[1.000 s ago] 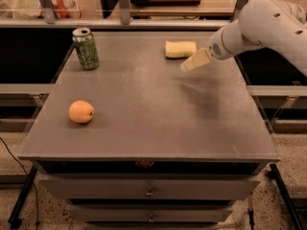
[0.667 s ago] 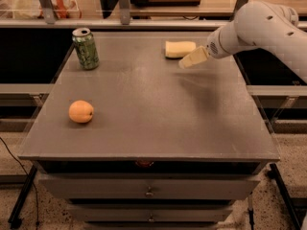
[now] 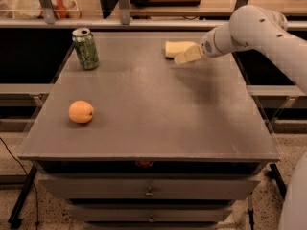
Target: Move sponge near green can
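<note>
The pale yellow sponge (image 3: 174, 48) lies on the grey table top (image 3: 148, 104) near the far edge, right of centre. The green can (image 3: 86, 48) stands upright at the far left of the table, well apart from the sponge. My gripper (image 3: 186, 55) reaches in from the right on a white arm; its pale tip sits just above and at the right end of the sponge, partly covering it.
A round orange fruit (image 3: 81, 111) lies on the left side of the table, nearer the front. A rail and shelving (image 3: 144, 13) run behind the far edge. Drawers (image 3: 148, 190) sit under the table front.
My gripper has moved up and left toward the sponge and now overlaps its right end. The sponge, the can and the orange fruit have stayed in place.
</note>
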You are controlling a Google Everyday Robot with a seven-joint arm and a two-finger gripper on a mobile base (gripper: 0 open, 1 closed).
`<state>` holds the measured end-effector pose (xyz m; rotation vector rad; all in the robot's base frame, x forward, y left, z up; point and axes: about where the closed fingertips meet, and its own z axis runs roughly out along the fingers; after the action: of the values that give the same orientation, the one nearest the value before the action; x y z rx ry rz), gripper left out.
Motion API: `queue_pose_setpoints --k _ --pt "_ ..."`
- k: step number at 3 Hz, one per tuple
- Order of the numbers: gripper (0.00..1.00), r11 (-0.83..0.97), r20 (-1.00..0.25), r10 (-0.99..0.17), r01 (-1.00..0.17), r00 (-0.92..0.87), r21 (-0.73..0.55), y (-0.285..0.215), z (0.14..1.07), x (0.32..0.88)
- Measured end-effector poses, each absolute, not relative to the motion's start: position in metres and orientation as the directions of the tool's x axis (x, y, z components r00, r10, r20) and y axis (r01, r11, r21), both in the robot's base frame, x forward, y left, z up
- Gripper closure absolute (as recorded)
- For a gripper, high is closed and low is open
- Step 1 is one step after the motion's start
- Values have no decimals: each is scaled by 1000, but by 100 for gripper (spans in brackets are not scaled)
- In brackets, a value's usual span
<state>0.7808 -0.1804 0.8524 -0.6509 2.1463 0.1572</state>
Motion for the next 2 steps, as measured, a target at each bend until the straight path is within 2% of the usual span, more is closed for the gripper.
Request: queue_pose_setpoints --k 2 --pt "0 834 -780 -400 -543 -481 -93 -160 846 801"
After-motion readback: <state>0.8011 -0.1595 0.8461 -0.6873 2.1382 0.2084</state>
